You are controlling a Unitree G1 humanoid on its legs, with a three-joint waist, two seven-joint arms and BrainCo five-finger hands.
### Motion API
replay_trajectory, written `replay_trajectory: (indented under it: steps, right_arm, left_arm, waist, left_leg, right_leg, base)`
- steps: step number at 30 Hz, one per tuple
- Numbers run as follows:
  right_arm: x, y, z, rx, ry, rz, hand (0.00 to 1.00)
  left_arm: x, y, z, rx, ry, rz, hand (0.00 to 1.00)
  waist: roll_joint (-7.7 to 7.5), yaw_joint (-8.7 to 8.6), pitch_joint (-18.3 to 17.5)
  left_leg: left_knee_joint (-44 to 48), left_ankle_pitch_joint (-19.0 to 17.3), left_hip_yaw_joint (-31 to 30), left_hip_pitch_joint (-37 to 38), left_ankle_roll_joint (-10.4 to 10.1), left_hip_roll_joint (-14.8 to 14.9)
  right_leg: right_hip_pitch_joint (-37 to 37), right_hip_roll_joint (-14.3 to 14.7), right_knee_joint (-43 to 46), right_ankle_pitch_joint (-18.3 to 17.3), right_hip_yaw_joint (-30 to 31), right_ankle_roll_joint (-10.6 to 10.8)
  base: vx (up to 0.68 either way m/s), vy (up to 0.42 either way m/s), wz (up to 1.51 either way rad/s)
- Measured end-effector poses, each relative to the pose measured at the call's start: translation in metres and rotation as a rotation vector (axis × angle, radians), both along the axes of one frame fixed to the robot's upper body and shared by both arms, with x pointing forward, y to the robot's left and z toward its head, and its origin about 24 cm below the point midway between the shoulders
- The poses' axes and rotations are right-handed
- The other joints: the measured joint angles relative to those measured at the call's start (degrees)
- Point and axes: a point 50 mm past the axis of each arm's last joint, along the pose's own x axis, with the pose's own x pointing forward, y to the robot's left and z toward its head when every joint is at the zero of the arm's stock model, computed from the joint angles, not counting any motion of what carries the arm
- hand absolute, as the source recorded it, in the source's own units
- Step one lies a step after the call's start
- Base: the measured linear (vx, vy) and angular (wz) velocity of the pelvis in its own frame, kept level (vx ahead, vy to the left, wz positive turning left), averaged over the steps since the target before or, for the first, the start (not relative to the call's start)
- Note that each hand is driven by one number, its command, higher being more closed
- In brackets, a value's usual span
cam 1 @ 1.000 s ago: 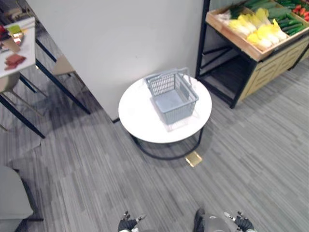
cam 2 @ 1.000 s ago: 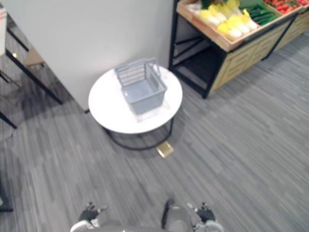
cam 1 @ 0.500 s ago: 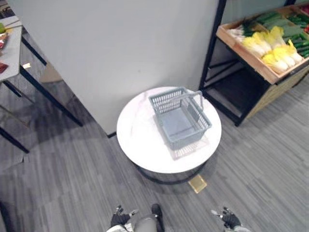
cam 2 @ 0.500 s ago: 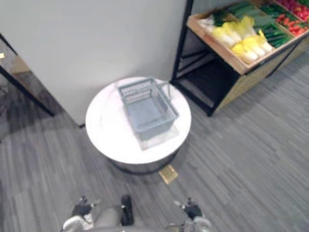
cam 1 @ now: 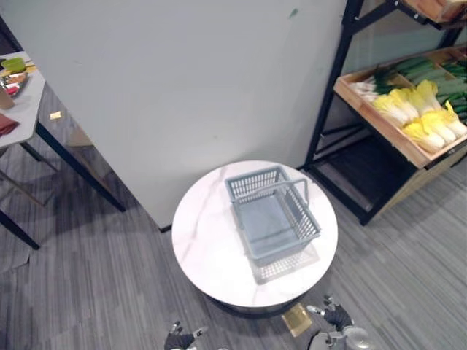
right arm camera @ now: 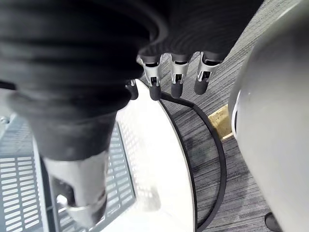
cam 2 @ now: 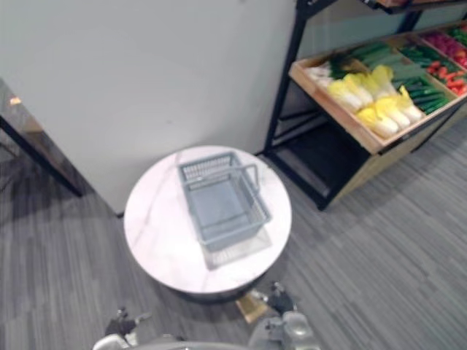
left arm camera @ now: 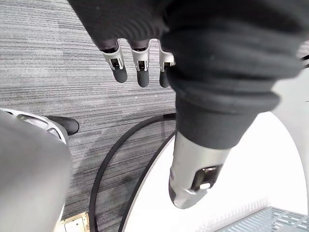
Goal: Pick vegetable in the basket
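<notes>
An empty grey plastic basket [cam 1: 273, 222] with its handle up stands on a round white marble table [cam 1: 204, 248]. The vegetables lie in a wooden shelf crate to the right: yellow-green cabbages [cam 1: 419, 117], dark green cucumbers [cam 2: 416, 87] and red ones [cam 2: 446, 40]. My left hand [cam 1: 179, 339] hangs low in front of the table, fingers [left arm camera: 140, 63] relaxed and holding nothing. By the table's front right edge is my right hand [cam 1: 337, 317], also open, its fingers [right arm camera: 176, 77] over the floor just in front of the table rim [right arm camera: 159, 154], clear of the basket.
A white wall panel [cam 1: 190, 87] rises behind the table. The black-framed shelf [cam 1: 332, 95] stands to the right on grey carpet. A desk on dark legs [cam 1: 22, 95] is at the far left. A brass floor plate [cam 1: 297, 319] lies under the table's front edge.
The whole picture has shifted as the camera moved up to the table, so table and basket now show lower and nearer. My right hand now shows beside the table's front edge.
</notes>
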Motion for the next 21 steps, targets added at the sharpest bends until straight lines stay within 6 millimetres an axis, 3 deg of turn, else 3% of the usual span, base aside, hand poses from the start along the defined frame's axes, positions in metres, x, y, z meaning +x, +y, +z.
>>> replay_trajectory:
  steps: [1, 2, 4, 5, 6, 9, 12, 16, 19, 21]
  right_arm:
    - [-0.002, 0.0, -0.001, -0.004, 0.008, 0.01, 0.0]
    - [-0.004, -0.01, 0.0, -0.035, 0.013, 0.014, 0.0]
    - [-0.003, -0.021, 0.001, -0.073, 0.014, 0.045, 0.0]
    - [0.0, -0.021, 0.002, -0.08, 0.011, 0.067, 0.0]
    - [0.0, -0.016, 0.002, -0.078, 0.013, 0.099, 0.0]
    - [0.001, -0.01, 0.002, -0.063, 0.013, 0.155, 0.0]
    - [0.002, -0.011, 0.004, -0.071, -0.004, 0.151, 0.0]
    - [0.019, -0.019, 0.016, -0.112, -0.097, 0.13, 0.0]
    - [0.029, -0.03, 0.031, -0.157, -0.192, 0.123, 0.0]
    - [0.032, -0.036, 0.042, -0.189, -0.257, 0.103, 0.0]
  left_arm:
    - [-0.002, 0.004, 0.0, 0.012, 0.008, 0.0, 0.0]
    - [-0.006, -0.005, -0.003, -0.012, 0.023, 0.004, 0.0]
    - [-0.006, -0.017, -0.005, -0.04, 0.018, 0.01, 0.0]
    - [-0.006, -0.02, -0.005, -0.048, 0.017, 0.014, 0.0]
    - [-0.006, -0.021, -0.005, -0.048, 0.015, 0.015, 0.0]
    - [0.0, -0.026, -0.004, -0.065, -0.008, 0.053, 0.0]
    - [0.004, -0.029, -0.003, -0.058, -0.018, 0.035, 0.0]
    - [0.003, -0.033, -0.003, -0.057, -0.015, 0.005, 0.0]
    - [0.005, -0.033, -0.003, -0.052, -0.017, -0.016, 0.0]
    - [0.006, -0.03, -0.002, -0.043, -0.019, -0.018, 0.0]
  waist:
    - [-1.0, -0.12, 0.0]
    - [1.61, -0.26, -0.71]
    - [4.32, 0.07, -1.14]
    - [5.32, 0.04, -1.35]
    - [5.95, -0.06, -1.9]
    - [5.31, -0.37, -1.92]
    - [5.33, -0.18, -1.97]
    - [5.53, -0.04, -2.1]
    - [5.93, -0.26, -2.41]
    - [4.91, -0.18, -2.58]
  left_leg:
    - [-0.6, -0.36, -1.09, 0.93, -2.84, 0.91]
    - [-2.03, 0.29, -2.68, 1.23, -4.14, 4.14]
    - [-3.58, 2.23, -3.84, 1.06, -4.54, 6.95]
    - [-4.42, 4.68, -3.72, 0.64, -5.95, 9.04]
    - [-4.49, 6.92, -4.46, -0.31, -6.1, 10.26]
    - [-3.14, 12.41, -4.48, -4.33, -3.81, 10.99]
    - [-3.85, 15.88, 0.58, -5.32, -2.54, 10.98]
    - [-5.74, 15.83, 2.42, -4.74, -2.5, 8.83]
    - [-6.77, 14.1, 2.47, -4.75, -0.2, 7.37]
    - [-6.84, 13.28, 2.86, -4.8, -0.06, 6.62]
  right_leg:
    - [0.08, 0.93, 1.02, 3.36, 0.28, 2.87]
    - [0.28, 4.24, 1.62, 1.46, -2.11, 1.23]
    - [0.21, 7.93, 1.48, 0.44, -3.62, -0.48]
    - [0.16, 9.94, 1.39, -0.29, -5.0, -1.71]
    - [0.32, 10.93, 1.1, -0.87, -6.7, -2.63]
    - [2.59, 11.25, -0.85, -1.31, -12.11, -3.53]
    - [5.82, 11.46, -3.25, -1.12, -16.34, -4.37]
    - [6.86, 10.96, -4.53, -0.42, -17.04, -4.06]
    - [6.81, 10.34, -6.2, 1.21, -16.54, -3.37]
    - [6.79, 9.9, -7.6, 2.36, -15.74, -2.74]
  base:
    - [0.13, -0.505, 0.24]
    - [0.15, -0.487, 0.2]
    - [0.14, -0.369, 0.11]
    - [0.12, -0.347, 0.28]
    - [0.13, -0.386, 0.4]
    - [0.09, -0.286, 0.84]
    - [0.07, -0.179, 0.76]
    - [0.08, -0.016, 0.18]
    - [0.05, 0.105, -0.01]
    - [0.01, 0.114, -0.1]
